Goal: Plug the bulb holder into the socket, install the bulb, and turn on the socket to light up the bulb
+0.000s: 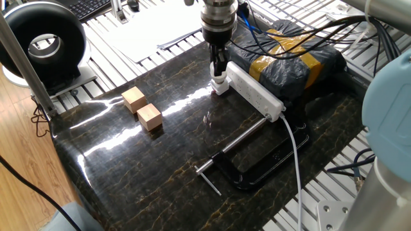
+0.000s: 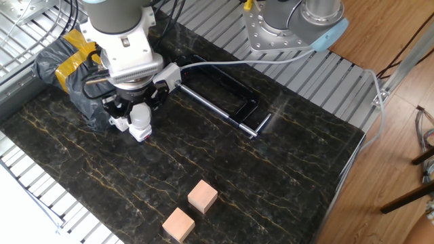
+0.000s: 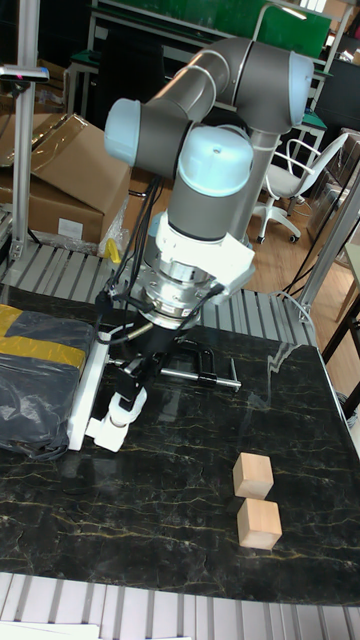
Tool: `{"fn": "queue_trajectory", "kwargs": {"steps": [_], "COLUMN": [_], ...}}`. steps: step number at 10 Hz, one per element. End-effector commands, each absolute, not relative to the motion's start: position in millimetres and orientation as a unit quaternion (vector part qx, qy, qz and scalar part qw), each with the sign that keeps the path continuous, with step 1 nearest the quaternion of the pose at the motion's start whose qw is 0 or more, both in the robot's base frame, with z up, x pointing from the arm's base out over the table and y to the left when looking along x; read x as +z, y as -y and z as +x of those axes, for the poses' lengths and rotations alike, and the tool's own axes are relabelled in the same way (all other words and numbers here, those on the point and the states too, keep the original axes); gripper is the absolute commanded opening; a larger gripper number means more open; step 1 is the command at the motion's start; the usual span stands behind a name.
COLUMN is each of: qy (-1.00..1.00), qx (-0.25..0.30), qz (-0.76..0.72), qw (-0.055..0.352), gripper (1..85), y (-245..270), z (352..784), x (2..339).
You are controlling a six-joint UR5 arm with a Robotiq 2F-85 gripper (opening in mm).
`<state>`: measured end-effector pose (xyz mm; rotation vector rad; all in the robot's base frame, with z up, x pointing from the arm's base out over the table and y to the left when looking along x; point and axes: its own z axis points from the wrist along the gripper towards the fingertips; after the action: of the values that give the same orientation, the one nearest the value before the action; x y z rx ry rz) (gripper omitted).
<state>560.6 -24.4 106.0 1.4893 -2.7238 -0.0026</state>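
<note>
the pincer [image 2: 140,114] grips the smooth rounded white bulb [image 2: 140,119] atop the cube-shaped bulb holder [image 2: 140,132], glossy marble table [image 2: 271,176].

dark marble-patterned table top [image 1: 160,160], glossy, streaked with pale glare from overhead light. ribbed metal framing [image 2: 319,81] around its edges. wood-plank floor [image 1: 16,128] below on one side, seen also in the other fixed view at right. black ring-shaped lamp or fan [image 1: 42,42] on a stand near the table corner. keyboard [image 1: 90,6] and white sheet [image 1: 148,29] beyond the far edge. large cardboard boxes [image 3: 60,180] stacked behind in the tall fixed view. white office chair [image 3: 290,190] farther back, beside a green panel [image 3: 300,25]. dark shelving at rear, detail unclear. thin black cables [image 1: 38,122] trailing over the floor.
</note>
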Motion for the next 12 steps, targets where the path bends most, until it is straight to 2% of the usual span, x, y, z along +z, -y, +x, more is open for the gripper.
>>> {"fn": "queue_trajectory", "kwargs": {"steps": [1,8,9,12], "qy": [0.907,0.917,0.915,0.907], "qx": [-0.012,0.001,0.01,0.012], "qz": [0.421,0.398,0.403,0.422], "qw": [0.013,-0.001,-0.002,-0.006], "gripper": [1.0,1.7,7.0,34.7], "y": [20.5,23.2,26.6,25.0], "z": [560.4,570.3,572.7,574.8], "x": [108.4,108.3,108.6,111.6]}}
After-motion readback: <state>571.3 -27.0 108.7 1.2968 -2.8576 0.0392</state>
